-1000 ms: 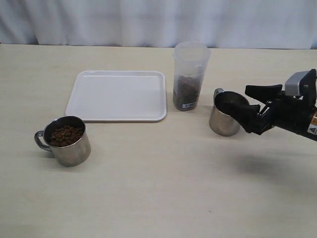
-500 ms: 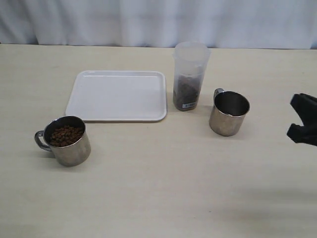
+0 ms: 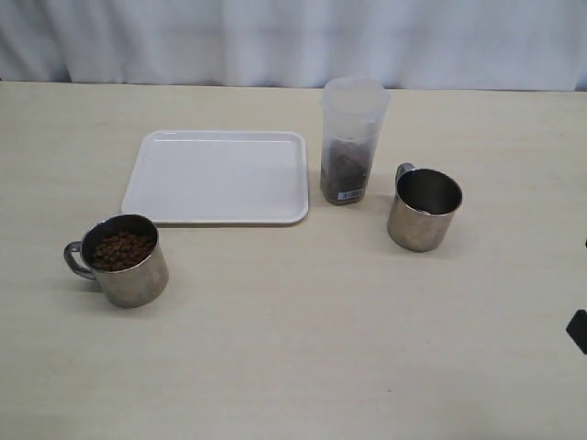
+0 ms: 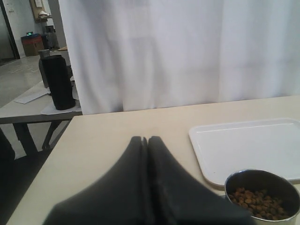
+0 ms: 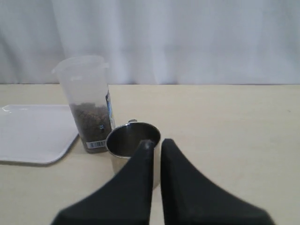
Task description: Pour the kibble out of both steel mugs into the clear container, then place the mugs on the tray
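Observation:
Two steel mugs stand on the table. The left mug (image 3: 126, 264) holds kibble (image 3: 120, 249) and also shows in the left wrist view (image 4: 262, 194), beside my left gripper (image 4: 144, 139), which is shut and empty. The right mug (image 3: 424, 213) looks empty. It stands just beyond my right gripper (image 5: 156, 141), whose jaws are drawn together to a thin slit with nothing in them. The clear container (image 3: 350, 147) holds kibble in its lower part. The white tray (image 3: 220, 174) lies bare. Only a dark scrap of the right arm (image 3: 580, 330) shows at the exterior view's edge.
A white curtain hangs behind the table. In the left wrist view the table's side edge runs near the gripper, and beyond it a second table carries a dark bottle (image 4: 58, 82). The container (image 5: 89, 103) and tray (image 5: 28, 133) lie past the right mug (image 5: 126, 138).
My right gripper, open beside the right mug a second ago, has drawn back to the right, almost out of the exterior view, and its jaws have come together. The mug stayed put.

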{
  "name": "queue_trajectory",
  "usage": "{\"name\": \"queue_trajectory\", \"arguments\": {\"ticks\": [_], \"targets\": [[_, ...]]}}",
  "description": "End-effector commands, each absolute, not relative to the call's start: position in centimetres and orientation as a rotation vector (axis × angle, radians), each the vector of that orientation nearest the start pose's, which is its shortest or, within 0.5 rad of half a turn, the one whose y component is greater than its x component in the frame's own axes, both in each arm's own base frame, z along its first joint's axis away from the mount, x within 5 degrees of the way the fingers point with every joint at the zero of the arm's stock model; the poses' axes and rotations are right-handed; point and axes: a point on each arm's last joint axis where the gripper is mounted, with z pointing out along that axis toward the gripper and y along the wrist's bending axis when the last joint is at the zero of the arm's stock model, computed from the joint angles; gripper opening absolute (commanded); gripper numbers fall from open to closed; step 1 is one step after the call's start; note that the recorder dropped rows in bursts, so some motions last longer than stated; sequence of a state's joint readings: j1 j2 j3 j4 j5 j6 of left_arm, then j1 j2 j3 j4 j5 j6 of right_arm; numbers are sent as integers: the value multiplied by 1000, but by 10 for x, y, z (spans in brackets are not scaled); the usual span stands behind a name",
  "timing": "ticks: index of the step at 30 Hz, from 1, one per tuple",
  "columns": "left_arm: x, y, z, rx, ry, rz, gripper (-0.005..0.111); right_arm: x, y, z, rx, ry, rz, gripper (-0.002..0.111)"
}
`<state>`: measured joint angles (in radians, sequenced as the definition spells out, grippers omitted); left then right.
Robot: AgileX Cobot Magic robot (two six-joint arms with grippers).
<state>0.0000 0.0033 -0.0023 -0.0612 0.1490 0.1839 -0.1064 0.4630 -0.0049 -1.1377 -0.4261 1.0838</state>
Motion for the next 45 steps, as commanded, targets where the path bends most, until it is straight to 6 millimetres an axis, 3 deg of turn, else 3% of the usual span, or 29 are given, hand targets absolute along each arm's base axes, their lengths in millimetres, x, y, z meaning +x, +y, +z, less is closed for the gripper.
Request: {"name": "queue_trajectory", "arguments": {"ticks": [1, 8, 36, 45], "targets": [[56, -1, 200, 102, 1623, 86, 0, 82, 23, 195, -166, 1759, 232, 5], [56, -1, 200, 102, 1621, 86, 0, 78, 25, 199, -112, 1720, 312, 5], [56, -1, 200, 104, 1624, 88, 0, 78, 26, 199, -111, 1719, 316, 5], [56, -1, 200, 104, 1624, 88, 0, 55, 29, 216, -108, 1466, 340, 5]]}}
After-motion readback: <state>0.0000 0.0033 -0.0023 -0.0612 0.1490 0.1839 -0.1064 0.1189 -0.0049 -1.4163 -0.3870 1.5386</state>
